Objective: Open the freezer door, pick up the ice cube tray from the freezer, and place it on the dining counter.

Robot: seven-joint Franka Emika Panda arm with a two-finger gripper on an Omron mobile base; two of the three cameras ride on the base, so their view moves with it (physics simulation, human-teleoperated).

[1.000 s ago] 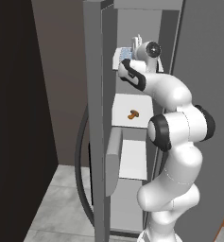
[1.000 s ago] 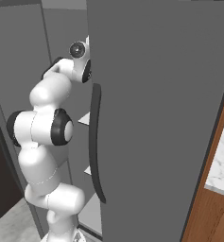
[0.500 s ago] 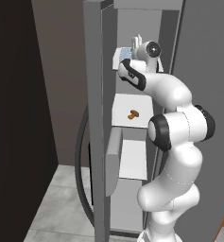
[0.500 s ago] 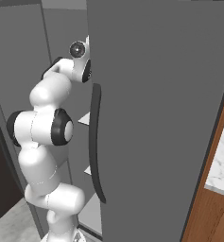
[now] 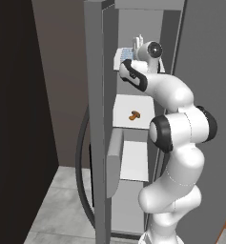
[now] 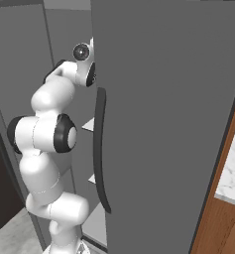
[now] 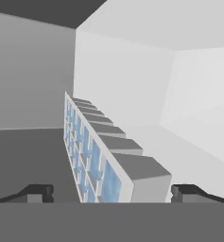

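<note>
A: Item one, the freezer (image 5: 133, 28)?
B: Tall grey compartment, centre of the left base view, white shelves inside. The freezer door (image 5: 96, 119) stands swung open at centre-left of that frame, seen edge-on, its dark curved handle (image 5: 81, 167) bowing out to the left.

A: Item two, the ice cube tray (image 7: 92, 151)?
B: Pale blue, two rows of square compartments. In the hand view it runs from the bottom centre up toward the middle, tipped on its long edge as that frame shows it. In the left base view a pale-blue corner of it shows on the top shelf (image 5: 120, 59), upper centre, just left of the wrist.

A: Item three, the claw (image 7: 112, 193)?
B: Spread wide. One fingertip (image 7: 38, 191) at lower left, the other at lower right, the near end of the tray between them. Whether either tip touches it cannot be told; nothing is gripped.

A: Other contents?
B: One small brown food item (image 5: 134, 115) on the middle shelf, centre of the left base view. A second plain grey door (image 6: 168, 124) with a dark handle, centre and right of the right base view. A marble counter (image 6: 231, 173) over brown wood, lower right there.
</note>
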